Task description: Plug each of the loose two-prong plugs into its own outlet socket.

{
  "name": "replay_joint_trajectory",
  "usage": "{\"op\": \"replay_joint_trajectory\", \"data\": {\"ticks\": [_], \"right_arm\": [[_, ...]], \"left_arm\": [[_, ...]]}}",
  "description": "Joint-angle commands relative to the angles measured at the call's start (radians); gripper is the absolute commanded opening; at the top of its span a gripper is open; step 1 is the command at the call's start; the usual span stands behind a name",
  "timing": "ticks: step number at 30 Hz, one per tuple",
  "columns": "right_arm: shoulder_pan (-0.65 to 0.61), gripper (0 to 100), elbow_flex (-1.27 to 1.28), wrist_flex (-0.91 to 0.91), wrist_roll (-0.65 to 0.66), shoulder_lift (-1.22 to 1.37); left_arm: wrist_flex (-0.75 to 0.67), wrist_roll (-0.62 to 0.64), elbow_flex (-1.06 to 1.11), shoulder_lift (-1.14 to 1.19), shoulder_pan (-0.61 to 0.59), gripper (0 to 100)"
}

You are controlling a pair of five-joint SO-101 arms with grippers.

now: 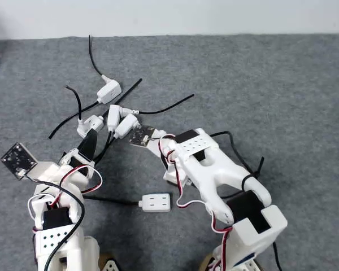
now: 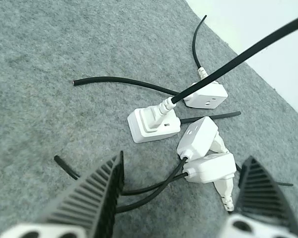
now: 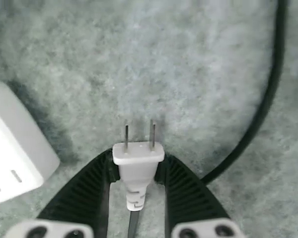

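Right fingers (image 3: 87,198) pinch a white two-prong plug (image 3: 137,163) between their tips, prongs pointing ahead; an outlet socket (image 3: 12,148) lies just beside one finger. Left fingers (image 2: 97,198) are spread, white sockets (image 2: 154,126) lying ahead between them.

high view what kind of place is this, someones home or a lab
Probably a robotics test bench, not a home: two white robot arms on a grey felt mat, short cut-off outlet sockets laid out, the right claw holding a two-prong plug.

surface: grey felt table (image 1: 282,84) | lying on it: white outlet sockets (image 1: 156,202); loose black cords (image 1: 169,106)
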Motion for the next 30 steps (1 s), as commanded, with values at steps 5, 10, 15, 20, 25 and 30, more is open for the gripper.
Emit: {"op": "replay_joint_trajectory", "data": {"ticks": [5, 10, 15, 20, 25, 30], "right_arm": [[0.110, 0.6, -0.012, -0.145, -0.241, -0.030], [0.064, 0.6, 0.052, -0.107, -0.282, -0.213], [-0.021, 0.6, 0.123, -0.025, -0.285, -0.484], [-0.059, 0.6, 0.140, 0.048, -0.284, -0.659], [-0.064, 0.6, 0.138, 0.065, -0.281, -0.693], [-0.067, 0.6, 0.130, 0.067, -0.262, -0.705]], "left_arm": [[-0.012, -0.009, -0.035, -0.011, 0.169, 35], [-0.020, -0.005, -0.036, -0.011, 0.252, 35], [-0.015, 0.049, -0.076, -0.011, 0.356, 35], [-0.014, 0.069, -0.105, -0.011, 0.445, 35], [-0.014, 0.069, -0.131, -0.011, 0.489, 35], [-0.014, 0.066, -0.127, -0.011, 0.568, 35]]}}
